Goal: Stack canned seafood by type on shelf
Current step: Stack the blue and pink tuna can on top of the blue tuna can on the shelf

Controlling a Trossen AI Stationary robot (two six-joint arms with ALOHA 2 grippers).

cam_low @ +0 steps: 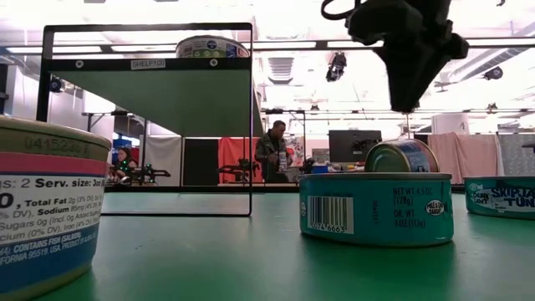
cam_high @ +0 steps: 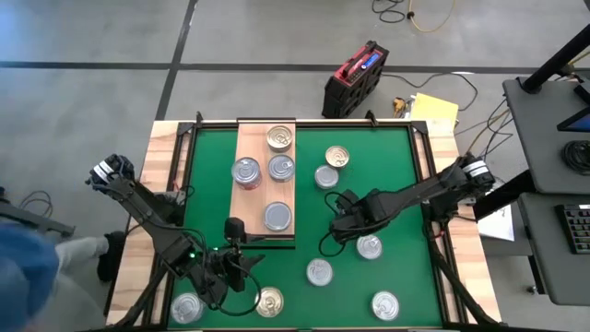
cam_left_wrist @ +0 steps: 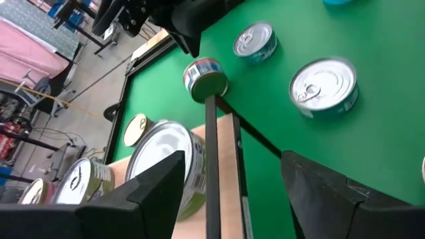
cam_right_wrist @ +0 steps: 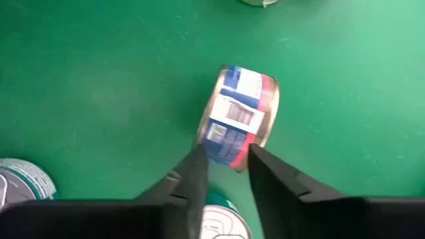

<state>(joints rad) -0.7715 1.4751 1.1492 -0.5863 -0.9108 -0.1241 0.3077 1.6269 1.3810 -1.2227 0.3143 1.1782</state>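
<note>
Four cans lie on the shelf [cam_high: 249, 198]; beside it, the right claw [cam_right_wrist: 227, 159] stands narrowly parted above a tipped blue-and-red can [cam_right_wrist: 238, 116], left claw [cam_left_wrist: 232, 182] wide.

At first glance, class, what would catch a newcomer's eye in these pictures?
Probably the wooden shelf on the green mat, bearing four tins. Next, the right pincer mid-mat, right of the shelf, over a blue-and-red tin lying on its side. More tins dot the mat.
</note>
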